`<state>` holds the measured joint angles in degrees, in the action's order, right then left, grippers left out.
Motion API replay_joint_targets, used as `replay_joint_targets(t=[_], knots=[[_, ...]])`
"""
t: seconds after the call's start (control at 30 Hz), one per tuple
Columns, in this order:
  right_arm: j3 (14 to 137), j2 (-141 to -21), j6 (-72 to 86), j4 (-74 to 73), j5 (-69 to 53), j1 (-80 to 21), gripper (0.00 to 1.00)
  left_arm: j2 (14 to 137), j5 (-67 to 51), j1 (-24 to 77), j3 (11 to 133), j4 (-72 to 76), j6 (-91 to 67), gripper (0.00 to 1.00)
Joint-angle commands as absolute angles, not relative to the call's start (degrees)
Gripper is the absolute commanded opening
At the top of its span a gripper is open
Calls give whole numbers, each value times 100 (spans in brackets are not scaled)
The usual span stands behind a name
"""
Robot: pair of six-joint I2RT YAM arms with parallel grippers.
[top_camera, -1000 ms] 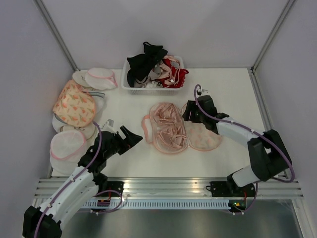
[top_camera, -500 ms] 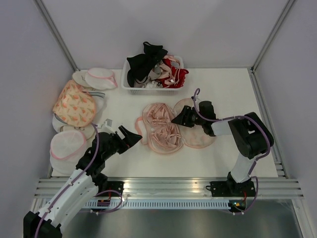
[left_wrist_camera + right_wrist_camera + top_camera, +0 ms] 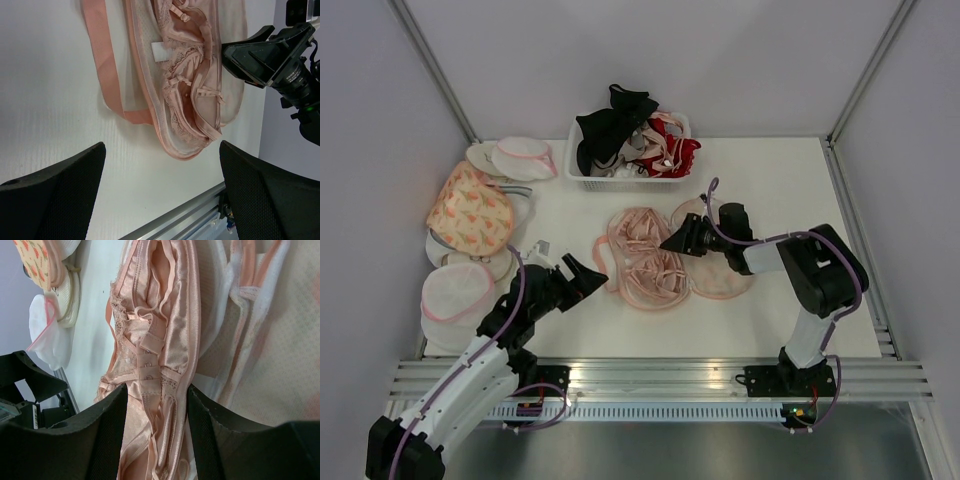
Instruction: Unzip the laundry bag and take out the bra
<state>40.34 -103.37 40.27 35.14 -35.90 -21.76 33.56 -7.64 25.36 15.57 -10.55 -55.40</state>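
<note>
The laundry bag [image 3: 730,275] lies unzipped and spread open in two peach halves at the table's middle. The pale salmon-pink bra [image 3: 645,255] lies bunched in its left half. My right gripper [image 3: 678,240] is open, low over the bra's right edge. In the right wrist view the gripper [image 3: 155,405] has a finger on each side of the bra's hook band [image 3: 150,347], with the bag lining [image 3: 280,340] to the right. My left gripper [image 3: 582,275] is open and empty just left of the bag. In the left wrist view the gripper [image 3: 162,200] faces the bra [image 3: 192,85] and the pink zipper rim [image 3: 107,75].
A white basket [image 3: 628,178] at the back holds a black bra [image 3: 610,125] and a red bra [image 3: 675,150]. A closed peach leaf-print pouch [image 3: 470,210] and white mesh pouches [image 3: 455,290] are stacked at the left. The right gripper also shows in the left wrist view [image 3: 270,55].
My right gripper has moved left from the bag's right half onto the bra, and the bag and bra shifted a little left. The left arm has barely moved.
</note>
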Motion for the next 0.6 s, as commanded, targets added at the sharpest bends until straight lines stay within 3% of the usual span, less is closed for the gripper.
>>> replay_joint_targets(t=[0.0, 0.17, 0.23, 0.37, 0.4, 0.57], knots=[[4341, -10573, 3954, 3936, -3927, -2311, 55, 3401, -747, 2531, 1564, -809, -5379, 97], [4719, -10872, 3929, 3973, -4043, -2714, 51, 3437, -765, 2531, 1556, -791, -5388, 97], [4833, -10968, 3876, 3824, -3982, -2830, 45, 3419, -765, 2531, 1547, -800, -5388, 97], [5018, -11092, 3858, 3701, -3946, -2997, 14, 3340, -747, 2531, 1547, -844, -5388, 97], [5019, -11092, 3832, 3657, -3929, -3006, 0, 3331, -756, 2531, 1547, -870, -5379, 97], [4966, -10654, 3674, 3411, -3894, -3006, 1, 3217, -721, 2531, 1538, -967, -5379, 97]])
